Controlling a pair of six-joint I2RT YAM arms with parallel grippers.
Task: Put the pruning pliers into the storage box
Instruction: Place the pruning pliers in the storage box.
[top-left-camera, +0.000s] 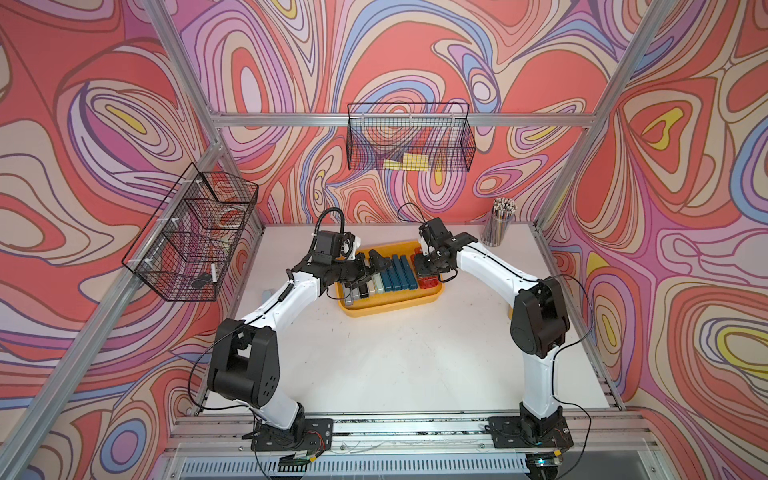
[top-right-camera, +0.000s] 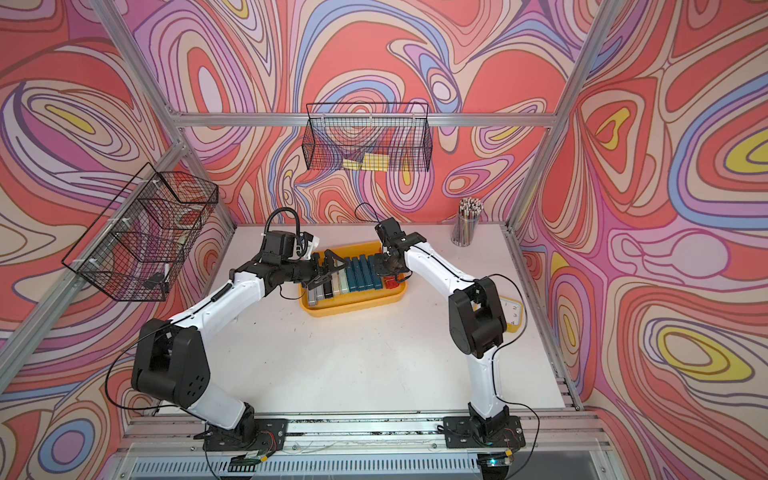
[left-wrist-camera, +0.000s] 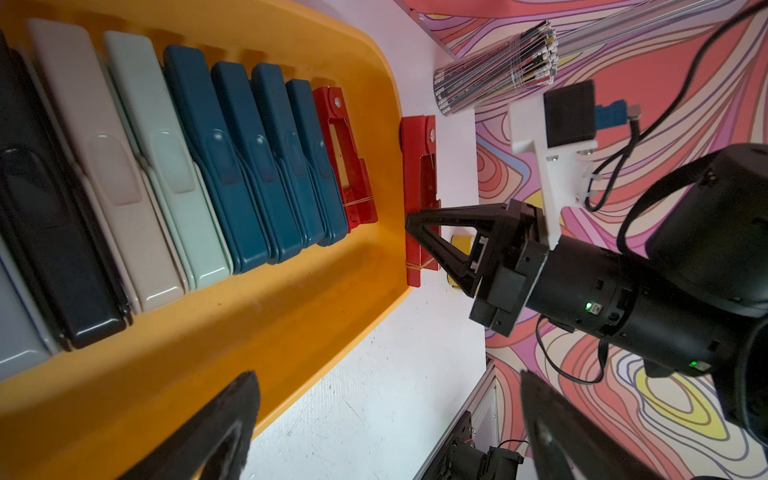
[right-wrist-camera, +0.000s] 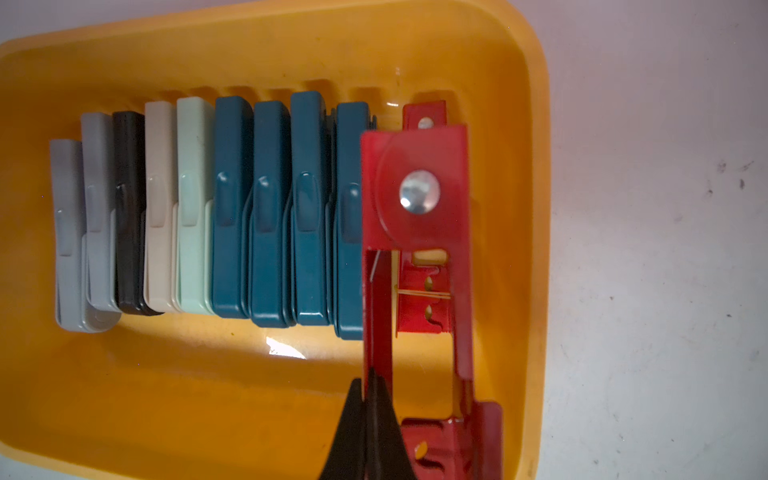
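We see right end effector (right-wrist-camera: 371, 392) clamping a red slotted pruning plier (right-wrist-camera: 415, 187) over the yellow plastic storage box (right-wrist-camera: 249, 395); left end effector (left-wrist-camera: 386, 376) spread wide, empty.

Walls (top-left-camera: 415, 50) on three sides: swirling wallpaper in coral, lilac, blue, yellow, cream. Aluminium frame (top-left-camera: 332, 120) crosses upper centre, climbs both upper corners. White tabletop (top-left-camera: 395, 361) at centre, scuffed, evenly lit. Black wire basket (top-left-camera: 409, 137) hangs upper centre, yellow blocks (top-left-camera: 413, 161) inside. Second wire basket (top-left-camera: 189, 241) at left. Clear cup of pencils (top-left-camera: 498, 226) right of centre. Metal rail (top-left-camera: 415, 428) along bottom edge.
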